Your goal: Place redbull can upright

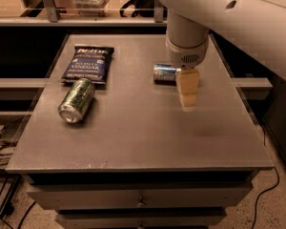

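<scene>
Gray rectangular tabletop [133,142] with drawers below. 12 o'clock taken as the far edge.

- Slim silver-and-blue redbull can [165,73] lay on its side, about 1 o'clock from the table's centre. It was not upright.
- Its long axis ran roughly 9-to-3 o'clock. The end toward 9 was visible. The end toward 3 was hidden behind the gripper.
- Pale cream two-finger gripper [188,92] hung from the thick white arm [238,18], pointing down, over the right half of the table.
- From the gripper, the can bore about 10 o'clock, just beside it and overlapping it in view. Whether they touched could not be told.
- Whether the gripper was set wide or narrow could not be told from this angle. It did not appear to hold anything, since the can rested on the table.
- Judgement: the coming move turns on that short offset toward 10 o'clock, and on closing across the can's 9-to-3 axis rather than along it.

Also on the table, well apart from the gripper:
- fatter green-and-silver can [77,99] on its side, at 9 o'clock
- dark blue crisp bag [87,64] lying flat, at 11 o'clock
</scene>
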Motion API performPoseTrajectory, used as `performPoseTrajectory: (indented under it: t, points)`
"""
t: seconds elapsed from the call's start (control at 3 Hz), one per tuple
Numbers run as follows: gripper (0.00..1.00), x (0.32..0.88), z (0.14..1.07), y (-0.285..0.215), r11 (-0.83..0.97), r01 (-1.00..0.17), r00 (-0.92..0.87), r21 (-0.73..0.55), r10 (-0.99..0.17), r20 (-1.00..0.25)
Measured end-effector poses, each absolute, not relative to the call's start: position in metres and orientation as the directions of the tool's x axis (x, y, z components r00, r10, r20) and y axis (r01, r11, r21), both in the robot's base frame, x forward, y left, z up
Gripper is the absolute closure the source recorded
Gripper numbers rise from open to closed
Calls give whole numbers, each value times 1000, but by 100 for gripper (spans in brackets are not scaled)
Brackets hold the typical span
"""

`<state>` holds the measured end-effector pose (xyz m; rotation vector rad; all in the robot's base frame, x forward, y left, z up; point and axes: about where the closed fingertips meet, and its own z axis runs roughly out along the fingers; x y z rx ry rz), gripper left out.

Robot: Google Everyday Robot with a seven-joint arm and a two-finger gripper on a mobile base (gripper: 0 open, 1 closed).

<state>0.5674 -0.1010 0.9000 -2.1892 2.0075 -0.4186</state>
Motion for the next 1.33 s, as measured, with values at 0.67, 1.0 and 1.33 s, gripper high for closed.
performPoseTrajectory:
  t: [0.67,1.0,1.33]
  points:
    - [0,620,872,-99,-97,-961,64,-259,-989,132]
    - [0,641,859,-101,-96,-965,61,-245,-987,147]
    - [17,658,845,-101,-101,-969,63,-227,-984,169]
